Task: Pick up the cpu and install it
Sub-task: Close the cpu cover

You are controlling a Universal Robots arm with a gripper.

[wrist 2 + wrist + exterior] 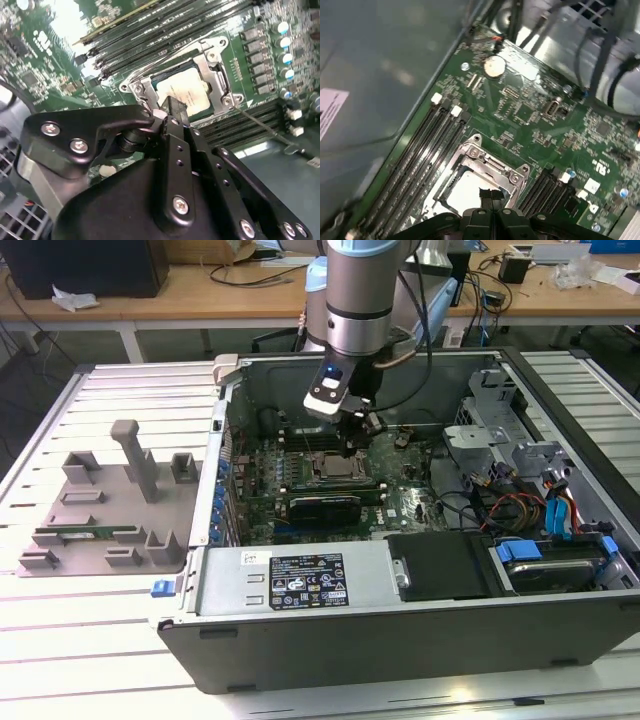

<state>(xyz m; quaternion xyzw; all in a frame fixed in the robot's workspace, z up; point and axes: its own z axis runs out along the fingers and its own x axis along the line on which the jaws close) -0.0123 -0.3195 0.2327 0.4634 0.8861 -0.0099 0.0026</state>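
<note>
The cpu [186, 89], a small square chip with a silvery top, lies flat inside the metal frame of the socket [216, 75] on the green motherboard [400, 490]. In the first wrist view the cpu [462, 192] shows pale within the socket frame [485, 165]. My gripper [352, 445] hangs inside the open computer case [400, 630], straight over the socket. Its black fingers are shut together, with the tips [172, 106] at the chip's edge in both wrist views [490, 193]. Nothing shows between the fingers. Whether the tips touch the chip I cannot tell.
Black memory slots [150, 35] flank the socket. A black graphics card [325, 508] lies in front of it. Cables and a drive cage [520, 505] fill the case's right side. On the exterior view's left, a grey fixture tray [100, 510] holds a green memory stick [85, 533].
</note>
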